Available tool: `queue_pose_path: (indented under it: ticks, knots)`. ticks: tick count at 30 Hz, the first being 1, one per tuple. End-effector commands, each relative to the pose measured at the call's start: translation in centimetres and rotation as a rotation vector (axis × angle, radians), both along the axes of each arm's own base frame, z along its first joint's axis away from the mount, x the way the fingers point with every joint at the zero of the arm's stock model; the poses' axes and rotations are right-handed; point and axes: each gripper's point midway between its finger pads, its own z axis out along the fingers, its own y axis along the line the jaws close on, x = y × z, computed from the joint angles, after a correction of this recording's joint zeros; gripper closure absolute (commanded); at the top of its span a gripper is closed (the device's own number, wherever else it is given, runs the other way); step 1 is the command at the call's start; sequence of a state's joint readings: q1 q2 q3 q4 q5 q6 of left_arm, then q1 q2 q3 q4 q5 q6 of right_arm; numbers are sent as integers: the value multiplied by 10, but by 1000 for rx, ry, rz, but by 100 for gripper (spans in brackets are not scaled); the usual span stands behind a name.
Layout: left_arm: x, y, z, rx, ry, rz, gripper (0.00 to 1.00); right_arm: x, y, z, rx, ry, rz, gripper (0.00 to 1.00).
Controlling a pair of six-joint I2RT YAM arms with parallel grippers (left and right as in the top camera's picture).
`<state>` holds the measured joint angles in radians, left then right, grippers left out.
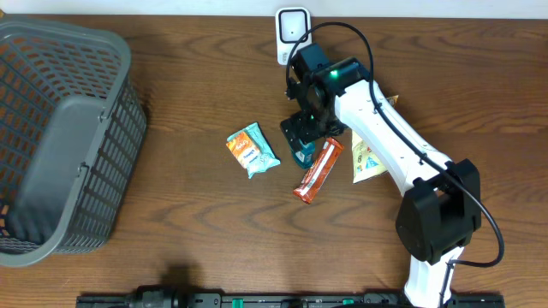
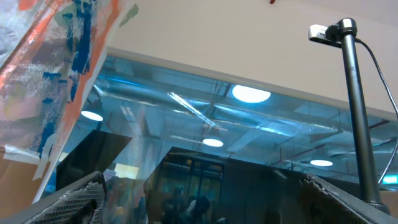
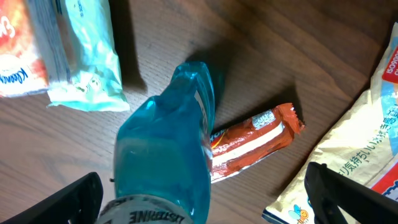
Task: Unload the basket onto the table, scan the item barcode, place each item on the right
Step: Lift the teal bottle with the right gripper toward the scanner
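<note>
Overhead, left gripper (image 2: 202,186): not over the table's items; in its wrist view it faces the ceiling, fingers spread on nothing
Mouthwash bottle (image 3: 165,155): mid-table, right under the right gripper (image 3: 204,177); its long axis seems to run up toward that wrist camera, printed end nearest
Right gripper: fingers (image 3: 74,199) spread wide either side of the bottle; not pinching it
Scanner (image 1: 293,32): far edge, just beyond the bottle; right arm plainly nearer

A grey mesh basket (image 1: 111,162) stands at the left edge of the wooden table (image 1: 197,77). Mid-table lie a teal-and-orange tissue pack (image 1: 253,150), an orange snack bar (image 1: 318,169) and a partly hidden yellow-white pouch (image 1: 366,161).
</note>
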<state>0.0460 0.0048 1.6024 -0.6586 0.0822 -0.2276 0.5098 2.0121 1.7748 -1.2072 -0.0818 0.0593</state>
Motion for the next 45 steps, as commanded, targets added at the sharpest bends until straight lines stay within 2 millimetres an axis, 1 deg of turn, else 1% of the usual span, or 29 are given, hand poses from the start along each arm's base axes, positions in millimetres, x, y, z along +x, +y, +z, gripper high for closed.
queue_pose_path:
  ticks: [1,4,5,16,17,22,26,30,33,36,38,40,43,45]
  knots:
    - [3,0,-1,8,6,19,2,9,9,26,43,-59,-43,1]
    - [3,0,-1,8,6,19,2,12,11,39,54,-77,-43,1]
    - [3,0,-1,8,6,19,2,12,11,47,57,-82,-43,1]
    - [3,0,-1,8,6,19,2,4,6,89,59,-86,-50,1]
    - [3,0,-1,8,6,19,2,4,6,96,64,-94,-50,1]
    - [3,0,-1,8,6,19,2,4,5,112,76,-112,-61,1]
    - [3,0,-1,8,6,19,2,1,-1,123,70,-108,-139,1]
    - [3,0,-1,8,6,19,2,-1,0,124,71,-106,-139,1]
    - [3,0,-1,8,6,19,2,0,2,121,67,-103,-134,1]
    - [3,0,-1,8,6,19,2,7,9,123,98,-131,-141,1]
    - [3,0,0,8,5,19,2,8,15,125,136,-124,-160,1]
    - [3,0,0,8,5,19,2,8,17,124,143,-119,-157,1]
    - [2,0,0,8,3,19,2,6,16,117,124,-106,-144,1]
    - [2,0,0,8,3,19,2,4,16,105,99,-92,-123,1]
